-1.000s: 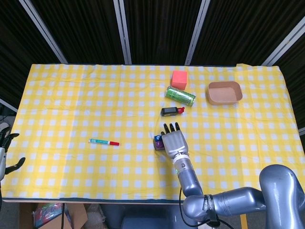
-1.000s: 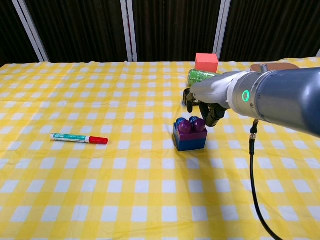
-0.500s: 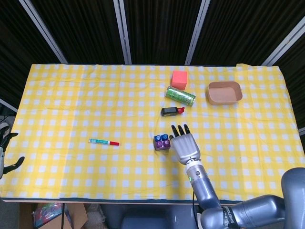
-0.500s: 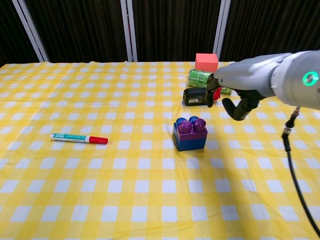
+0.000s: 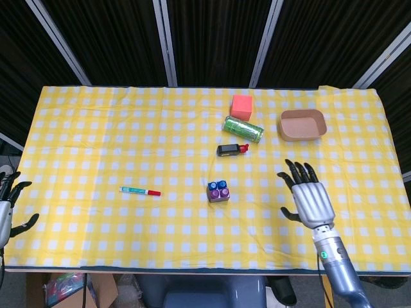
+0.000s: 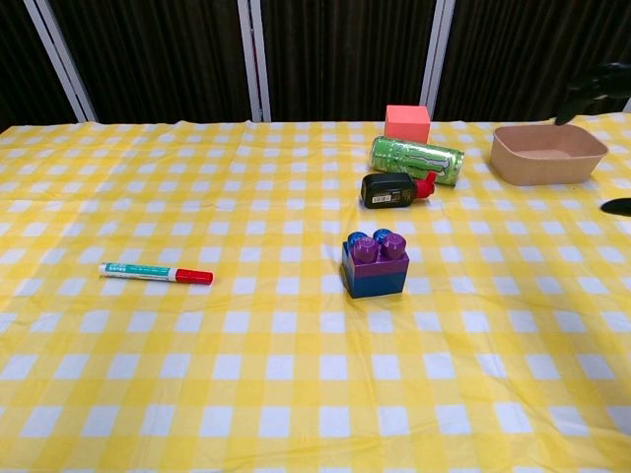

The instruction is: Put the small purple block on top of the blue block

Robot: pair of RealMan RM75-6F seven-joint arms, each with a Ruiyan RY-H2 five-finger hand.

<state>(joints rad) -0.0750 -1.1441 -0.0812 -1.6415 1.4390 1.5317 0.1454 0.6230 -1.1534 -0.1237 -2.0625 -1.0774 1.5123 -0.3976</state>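
The left hand point(image 5: 8, 208) is hanging off the table's near left edge as before, its fingers spread and holding nothing. The small purple block point(image 6: 365, 250) is sitting on the near half of the blue block point(image 6: 376, 277) at mid-table, where it sat a second ago; blue studs are showing behind it. The right hand point(image 5: 309, 197), which was hovering against the stack a second ago, is now floating well to the right of it, fingers splayed apart and empty.
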